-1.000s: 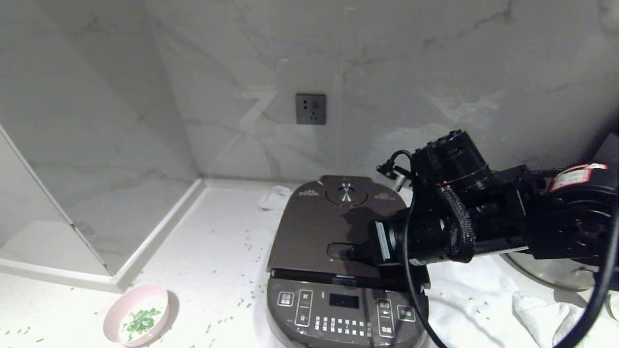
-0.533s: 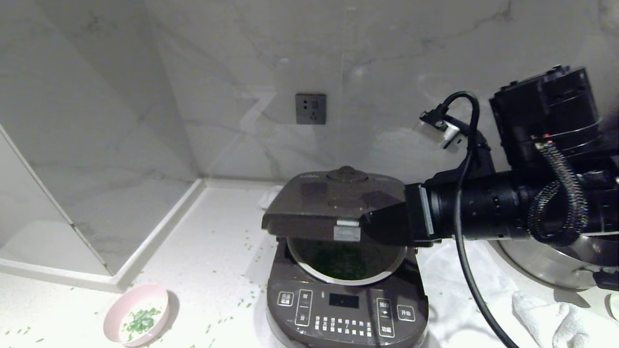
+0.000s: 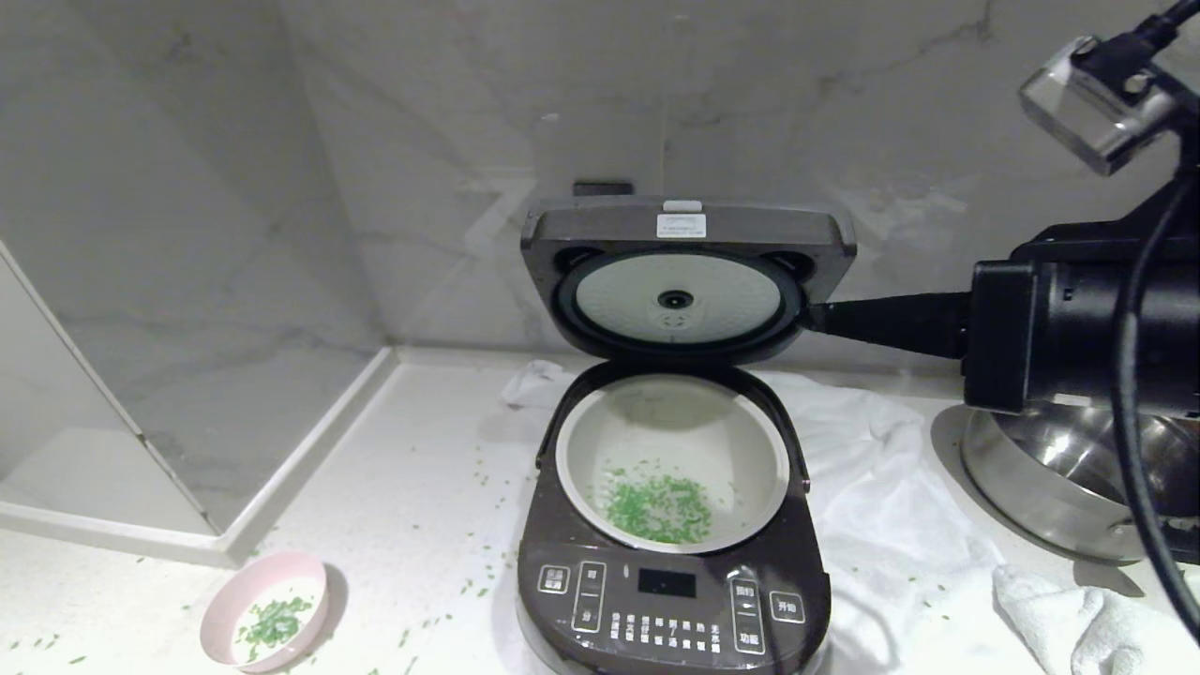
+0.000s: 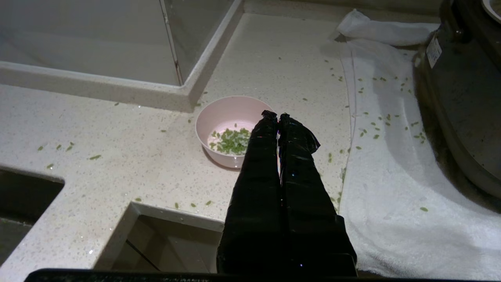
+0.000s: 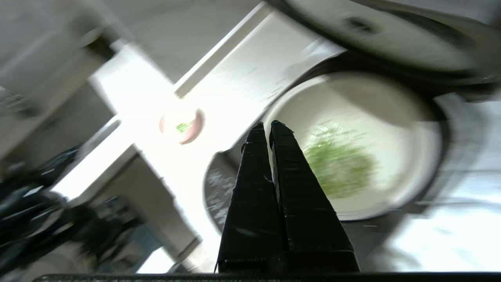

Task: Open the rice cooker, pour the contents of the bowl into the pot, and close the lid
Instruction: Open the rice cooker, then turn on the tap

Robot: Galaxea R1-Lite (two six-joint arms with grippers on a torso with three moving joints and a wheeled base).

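right gripper (image 5: 265, 124) jaws pressed together, gripping nothing, tips up at the right edge of the raised lid (image 3: 687, 278). the lid stands upright, its silver-white inner plate facing forward. below it the white pot (image 3: 673, 459) sits open in the rice cooker (image 3: 672, 586), green scallion bits (image 3: 656, 507) on its bottom. left gripper (image 4: 277, 116) jaws closed too, empty, held short of the pink bowl (image 4: 231, 131) on the desk (image 4: 117, 152), left of the cooker, some green bits inside. a steel pan (image 3: 1059, 478) sits at the right, a white towel (image 3: 891, 525) under the cooker.
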